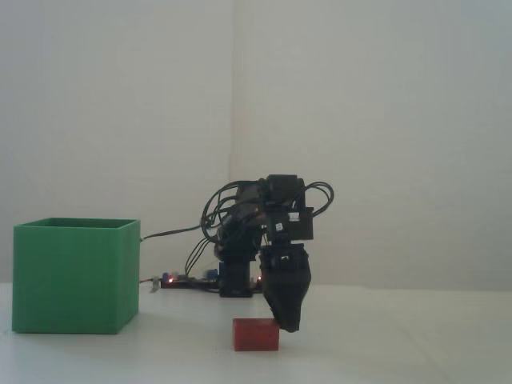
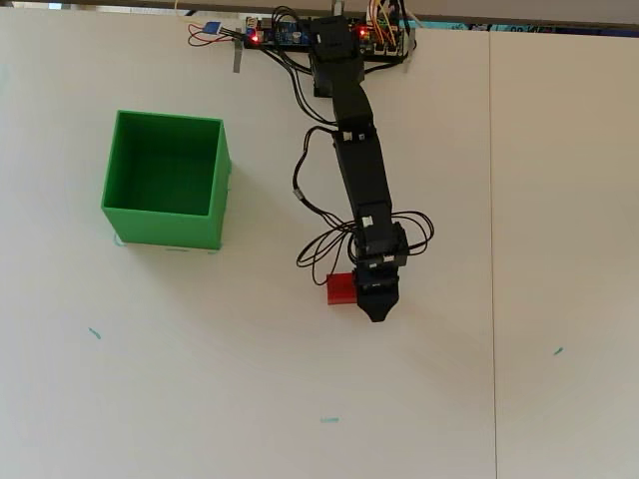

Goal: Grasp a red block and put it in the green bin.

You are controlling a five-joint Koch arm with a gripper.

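Note:
The red block [image 1: 256, 334] [image 2: 340, 289] lies on the white table in front of the arm's base. My gripper [image 1: 289, 325] [image 2: 377, 312] points down with its black tip low beside the block's right end, touching or nearly touching it. Only one pointed tip shows in both views, so I cannot tell how the jaws stand. Part of the block's right side is hidden under the gripper in the overhead view. The green bin [image 1: 76, 276] [image 2: 165, 228] stands upright to the left, well apart from the block, and the overhead view shows nothing inside it.
The arm's base with its circuit board and lit wiring [image 2: 329, 35] sits at the table's far edge. Loose black cables [image 2: 318, 249] hang beside the forearm. Small teal marks [image 2: 94, 333] dot the tabletop. A seam [image 2: 491, 249] runs down the table on the right.

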